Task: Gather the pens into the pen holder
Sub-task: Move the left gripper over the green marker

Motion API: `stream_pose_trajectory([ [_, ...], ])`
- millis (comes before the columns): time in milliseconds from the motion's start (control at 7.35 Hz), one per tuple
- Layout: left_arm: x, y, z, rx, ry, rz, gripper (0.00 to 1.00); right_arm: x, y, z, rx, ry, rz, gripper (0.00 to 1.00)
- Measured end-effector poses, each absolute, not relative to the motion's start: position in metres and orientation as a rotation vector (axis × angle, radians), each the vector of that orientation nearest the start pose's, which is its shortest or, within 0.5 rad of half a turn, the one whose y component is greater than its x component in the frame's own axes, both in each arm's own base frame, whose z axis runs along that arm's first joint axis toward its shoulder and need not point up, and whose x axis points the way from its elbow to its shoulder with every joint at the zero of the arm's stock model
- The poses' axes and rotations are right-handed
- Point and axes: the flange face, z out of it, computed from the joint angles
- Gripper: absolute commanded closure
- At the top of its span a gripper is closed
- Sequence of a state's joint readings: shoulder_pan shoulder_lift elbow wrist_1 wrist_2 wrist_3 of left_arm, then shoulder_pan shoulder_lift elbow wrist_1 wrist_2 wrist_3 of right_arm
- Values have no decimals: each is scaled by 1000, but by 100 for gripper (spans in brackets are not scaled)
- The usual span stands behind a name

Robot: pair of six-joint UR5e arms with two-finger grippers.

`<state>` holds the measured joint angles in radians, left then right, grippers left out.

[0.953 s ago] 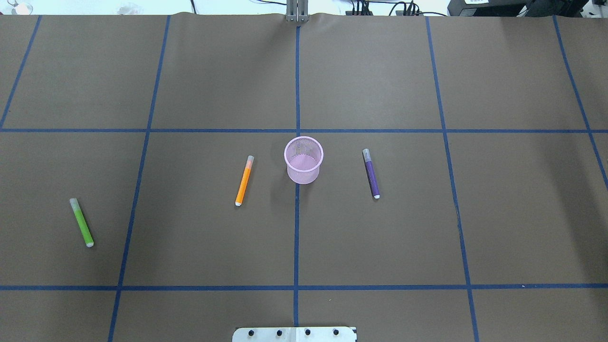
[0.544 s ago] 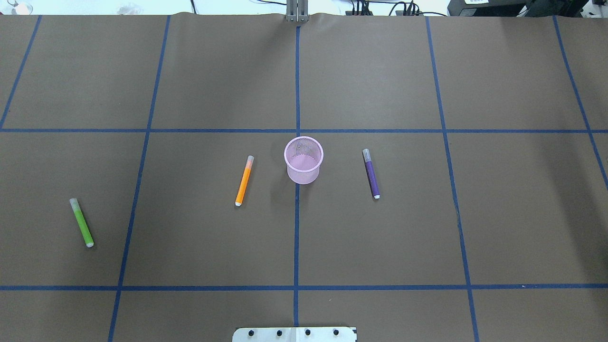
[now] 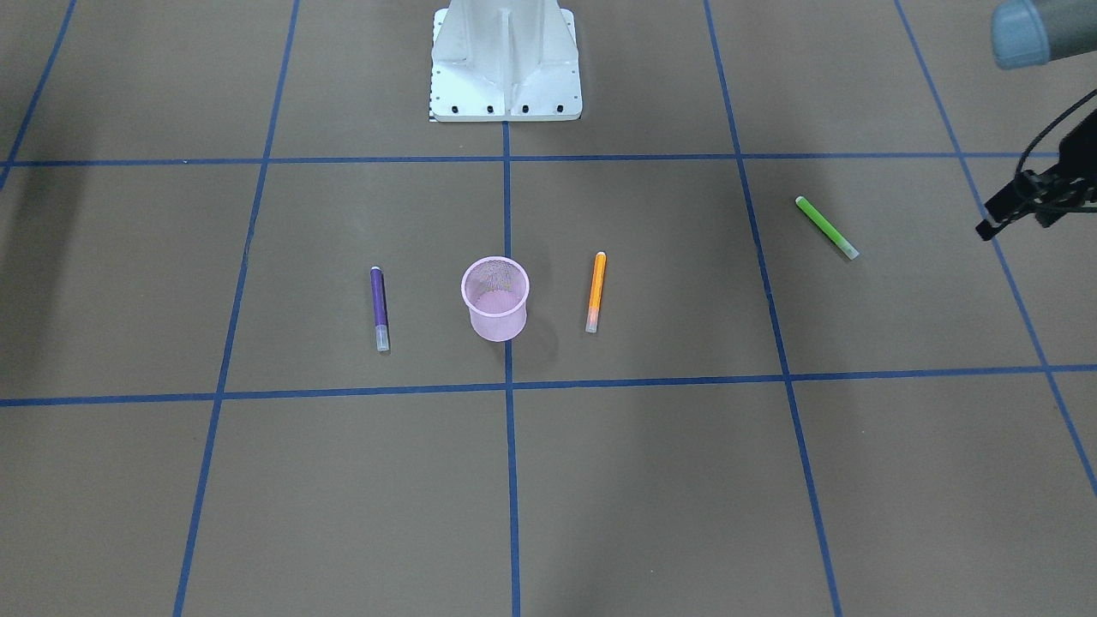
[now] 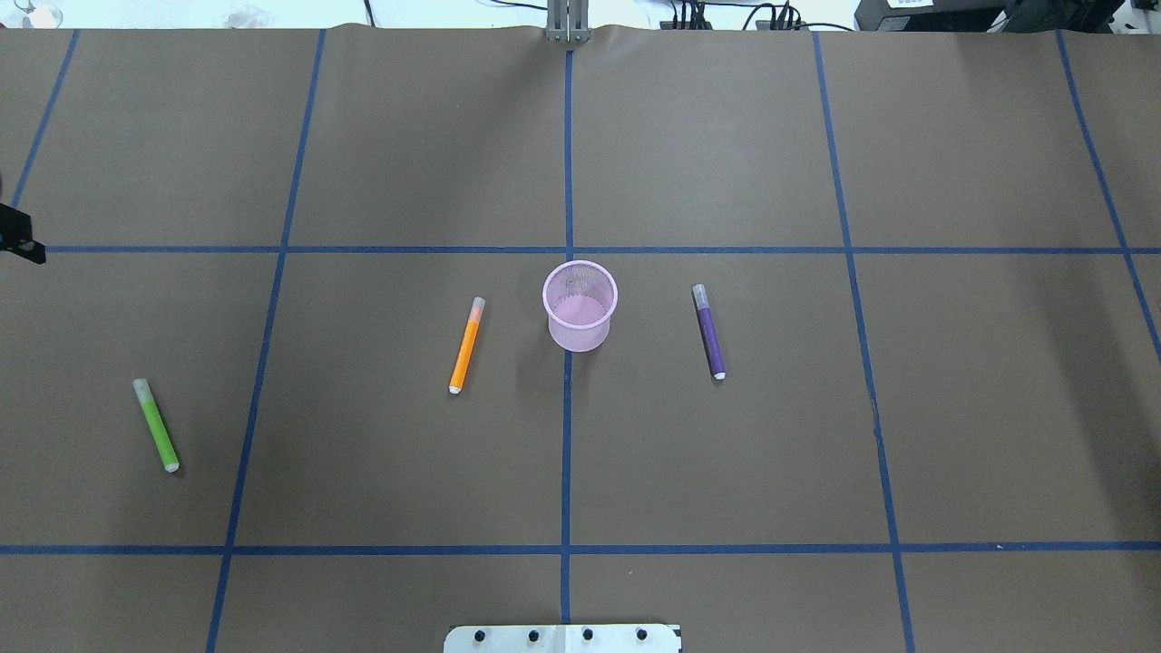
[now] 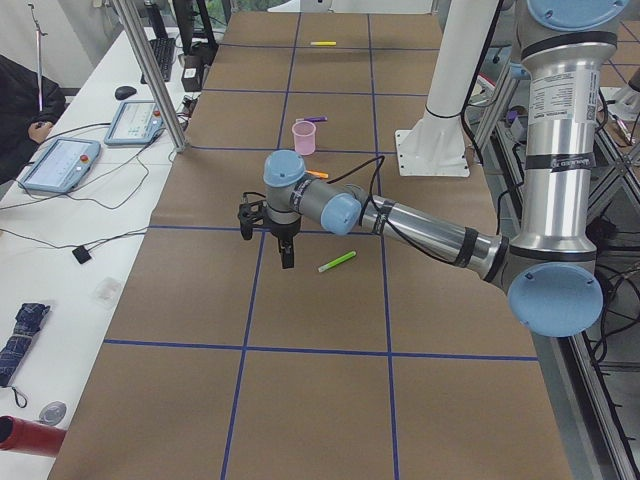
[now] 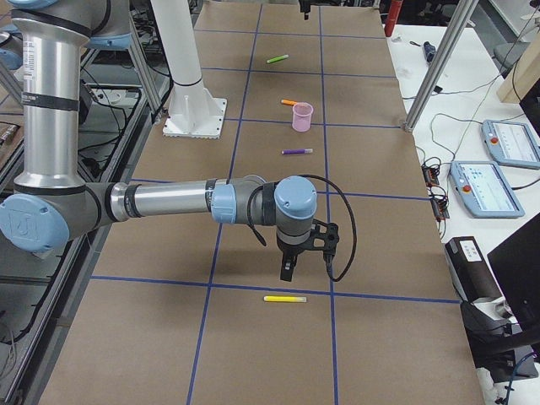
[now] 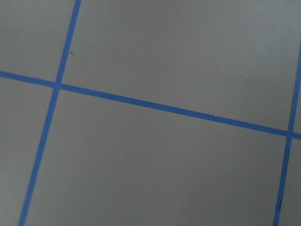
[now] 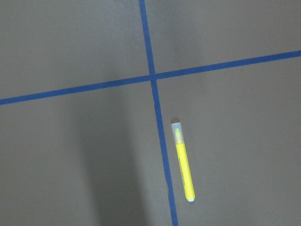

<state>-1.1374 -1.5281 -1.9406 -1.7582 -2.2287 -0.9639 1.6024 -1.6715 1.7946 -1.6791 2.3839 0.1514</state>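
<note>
Empty pen holder [image 4: 580,304] stands mid-counter [image 4: 726,136], with the orange pen [image 4: 466,346] at its 9 o'clock, the purple pen [image 4: 708,331] at 3 and the green pen [image 4: 156,424] far out near 8. The yellow pen [image 8: 182,162] lies near the right claw [image 6: 295,261]. The fingers are wide open on both it and the left claw [image 5: 272,238]. A pen clipping the rim could topple the light cup, and an off-centre pinch may roll a pen. There is open counter all round, with no edge close

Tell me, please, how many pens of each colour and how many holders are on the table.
Slim purple pen, pale cap: 1
Slim orange pen, pale cap: 1
Slim green pen, pale cap: 1
Slim yellow pen, pale cap: 1
Round pink wire-mesh pen holder: 1
Total: 5 (4 pens, 1 holder)
</note>
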Motion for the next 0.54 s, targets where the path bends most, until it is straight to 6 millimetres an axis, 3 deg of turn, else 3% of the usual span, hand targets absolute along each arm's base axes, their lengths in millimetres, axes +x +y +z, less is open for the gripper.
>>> stream_pose_trajectory([
  [544,234,-405,493,-56,755,-434,1,74,-444,609,-47,-816,171,0],
])
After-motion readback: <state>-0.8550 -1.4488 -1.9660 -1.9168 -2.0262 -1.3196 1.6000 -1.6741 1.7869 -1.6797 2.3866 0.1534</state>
